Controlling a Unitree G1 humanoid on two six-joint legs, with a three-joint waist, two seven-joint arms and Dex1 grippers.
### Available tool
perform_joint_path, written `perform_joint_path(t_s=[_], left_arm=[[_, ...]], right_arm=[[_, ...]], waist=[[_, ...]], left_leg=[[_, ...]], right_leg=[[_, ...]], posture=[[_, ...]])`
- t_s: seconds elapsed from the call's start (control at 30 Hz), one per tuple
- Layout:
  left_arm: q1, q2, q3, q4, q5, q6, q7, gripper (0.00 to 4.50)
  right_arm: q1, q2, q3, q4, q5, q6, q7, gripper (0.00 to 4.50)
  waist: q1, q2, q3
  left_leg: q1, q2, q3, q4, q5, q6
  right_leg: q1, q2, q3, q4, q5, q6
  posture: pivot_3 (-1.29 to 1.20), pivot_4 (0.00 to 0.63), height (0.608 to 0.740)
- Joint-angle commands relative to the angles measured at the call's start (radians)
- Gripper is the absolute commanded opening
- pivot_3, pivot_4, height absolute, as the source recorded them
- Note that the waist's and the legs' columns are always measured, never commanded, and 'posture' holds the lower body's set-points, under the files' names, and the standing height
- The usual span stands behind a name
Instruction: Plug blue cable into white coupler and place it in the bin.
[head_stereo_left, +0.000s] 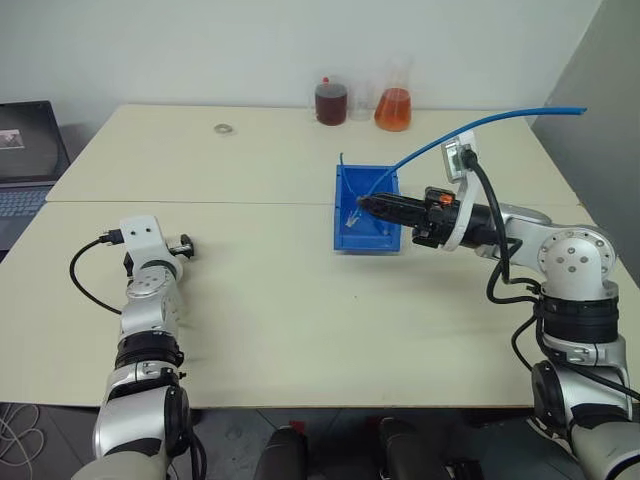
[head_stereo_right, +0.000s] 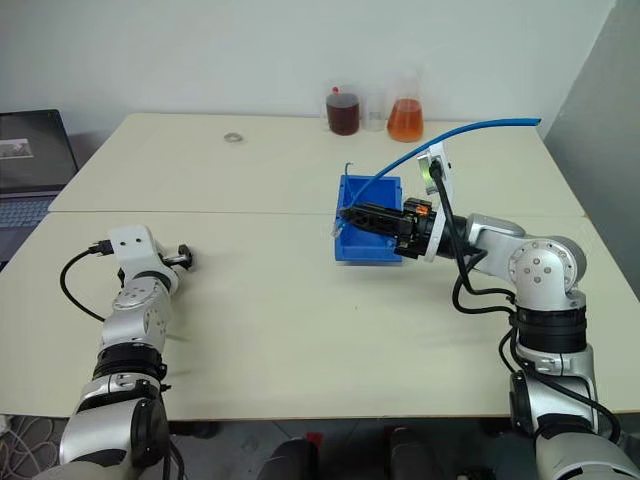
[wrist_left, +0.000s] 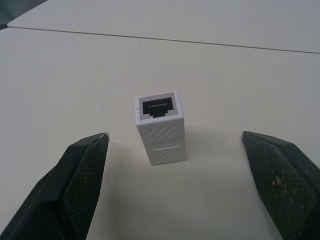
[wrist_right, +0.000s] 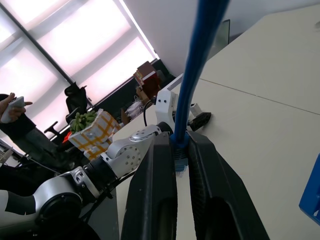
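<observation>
The white coupler (wrist_left: 161, 145) lies on the table with its dark socket facing up and away. My left gripper (wrist_left: 174, 135) is open, one finger on each side of the coupler and neither touching it. In the head views that gripper (head_stereo_left: 184, 247) rests low over the table at the left. My right gripper (head_stereo_left: 362, 203) is shut on the blue cable (head_stereo_left: 470, 127) near its plug end. It holds that end over the bin (head_stereo_left: 350, 188), pointing left. The cable arcs up and away to the right. In the right wrist view the fingers (wrist_right: 155, 190) pinch the cable (wrist_right: 200, 55).
A flask of dark red liquid (head_stereo_left: 331, 102) and one of orange liquid (head_stereo_left: 393, 107) stand at the table's far edge, with a small glass between them. A metal ring (head_stereo_left: 222, 128) lies at the far left. A laptop (head_stereo_left: 25, 150) sits beyond the table's left side.
</observation>
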Motion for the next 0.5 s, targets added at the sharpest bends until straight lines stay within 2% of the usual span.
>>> perform_joint_path(t_s=[0.03, 0.2, 0.3, 0.5], left_arm=[[0.001, 0.019, 0.008, 0.046, 0.004, -0.003, -0.008, 4.44], [0.005, 0.017, 0.011, 0.044, -0.009, 0.013, -0.028, 4.44], [0.009, 0.012, 0.024, 0.036, -0.024, 0.026, -0.023, 4.0], [0.022, 0.02, 0.028, 0.019, -0.033, 0.033, -0.018, 2.61]], right_arm=[[-0.004, -0.005, -0.031, -0.039, 0.021, 0.002, -0.009, 0.07], [-0.012, -0.002, -0.032, -0.023, 0.01, -0.003, -0.008, 0.07], [-0.01, -0.003, -0.03, -0.02, 0.004, -0.008, -0.003, 0.07], [0.013, -0.01, -0.022, -0.045, 0.003, -0.009, 0.012, 0.07]], waist=[[-0.001, 0.0, 0.0], [-0.001, 0.0, 0.0], [-0.001, 0.0, 0.0], [-0.003, 0.0, 0.0]], left_leg=[[0.0, 0.0, 0.0, 0.0, 0.0, 0.0], [0.0, 0.0, 0.0, 0.0, 0.0, 0.0], [0.0, 0.0, 0.0, 0.0, 0.0, 0.0], [0.001, 0.0, 0.0, 0.0, 0.0, 0.0]], right_leg=[[0.0, 0.0, 0.0, 0.0, 0.0, 0.0], [0.0, 0.0, 0.0, 0.0, 0.0, 0.0], [0.0, 0.0, 0.0, 0.0, 0.0, 0.0], [0.0, 0.0, 0.0, 0.001, 0.0, 0.0]], posture=[[0.0, 0.15, 0.74], [0.0, 0.15, 0.74], [0.0, 0.15, 0.74], [0.0, 0.15, 0.74]])
